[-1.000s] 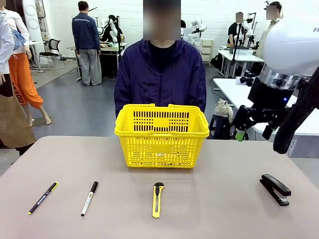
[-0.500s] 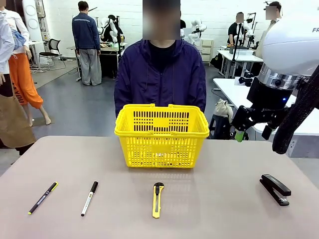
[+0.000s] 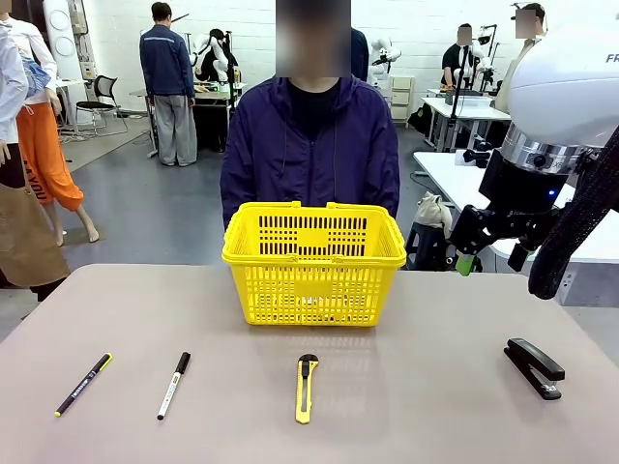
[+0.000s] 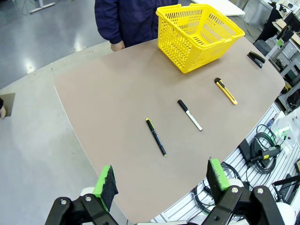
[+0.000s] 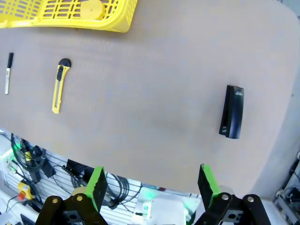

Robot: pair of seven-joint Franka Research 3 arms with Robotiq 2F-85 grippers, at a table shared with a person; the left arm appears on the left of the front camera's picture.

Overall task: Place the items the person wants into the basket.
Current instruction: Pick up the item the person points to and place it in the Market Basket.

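A brown table (image 3: 435,416) is shared by a two-armed robot and a person (image 3: 309,155) in a dark navy jacket, who stands at the far edge behind a bright yellow basket (image 3: 290,290). The basket sits at the far middle of the table. Over the past second almost nothing changes: the right arm only settles a touch, and every item on the table lies where it did. This reads as a pause between picks rather than a reach under way.

The right gripper (image 3: 493,256) hangs high above the right side with its jaws spread wide and nothing between them. The left gripper (image 4: 161,166), seen from its own wrist, hovers off the table's near-left corner, equally wide and empty.

The black stapler (image 3: 534,367) lies at the near right, well apart from the basket. Its long axis runs from far-left to near-right, and which end is the hinge is too small to tell. A yellow-and-black utility knife (image 3: 306,388) lies at the near middle, pointing straight away, black end far. A white marker (image 3: 174,385) sits left of it, black cap far.

The slim black pen (image 3: 83,384) is the leftmost item, slanting from near-left to far-right with its yellow-green end toward the basket. A small round yellow tape measure (image 5: 91,8) already rests inside the basket, so the pen and stapler are judged still to go
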